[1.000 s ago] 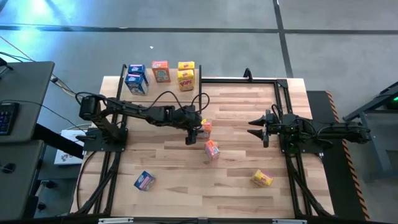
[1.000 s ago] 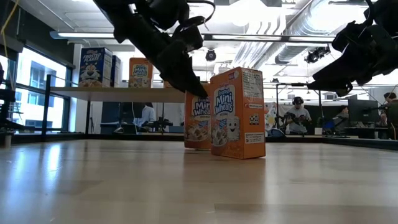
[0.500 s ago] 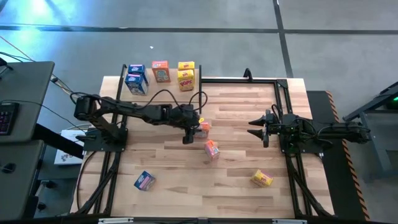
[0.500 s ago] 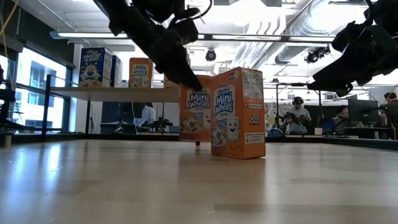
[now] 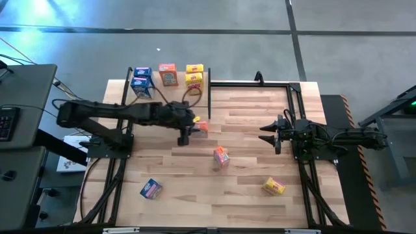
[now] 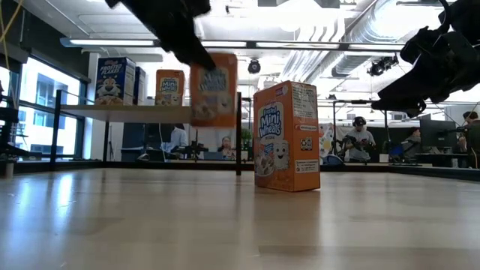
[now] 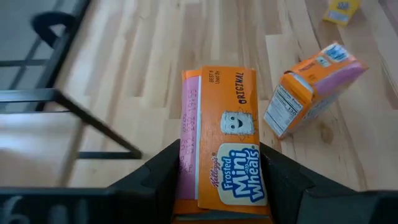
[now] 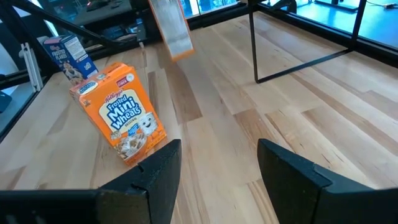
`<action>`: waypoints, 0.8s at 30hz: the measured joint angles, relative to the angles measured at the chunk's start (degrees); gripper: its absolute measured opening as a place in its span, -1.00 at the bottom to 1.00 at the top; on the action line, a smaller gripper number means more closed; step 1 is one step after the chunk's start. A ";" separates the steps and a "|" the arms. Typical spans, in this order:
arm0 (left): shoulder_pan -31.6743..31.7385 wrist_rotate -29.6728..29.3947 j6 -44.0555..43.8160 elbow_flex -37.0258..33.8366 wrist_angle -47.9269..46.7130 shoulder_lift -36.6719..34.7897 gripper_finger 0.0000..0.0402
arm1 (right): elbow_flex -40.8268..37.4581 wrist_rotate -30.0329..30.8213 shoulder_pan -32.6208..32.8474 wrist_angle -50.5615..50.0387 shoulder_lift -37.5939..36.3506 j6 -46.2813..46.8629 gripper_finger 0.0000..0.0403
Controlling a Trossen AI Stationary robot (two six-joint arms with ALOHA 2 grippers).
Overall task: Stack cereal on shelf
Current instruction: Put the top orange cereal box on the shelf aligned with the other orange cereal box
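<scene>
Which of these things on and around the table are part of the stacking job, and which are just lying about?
Part of the job:
- orange box held in the left tool
- orange box, blue box and yellow box on the table
- boxes on the shelf

Just about:
- right tool, waiting open
- keyboard

held box (image 6: 213, 88) blurred, shelf boxes perhaps overlapping
</scene>
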 joint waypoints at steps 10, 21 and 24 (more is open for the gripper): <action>2.81 -1.91 1.87 0.00 -10.21 -11.90 -0.20 | 0.00 0.02 0.00 -1.50 0.02 -0.02 0.02; 10.99 -1.96 10.15 0.02 -16.36 -21.64 -0.20 | 0.00 0.00 0.00 -2.36 0.00 -0.02 0.02; 13.75 -1.93 13.29 0.02 -17.41 -23.52 -0.20 | 0.00 0.00 -0.01 -2.59 0.00 -0.01 0.02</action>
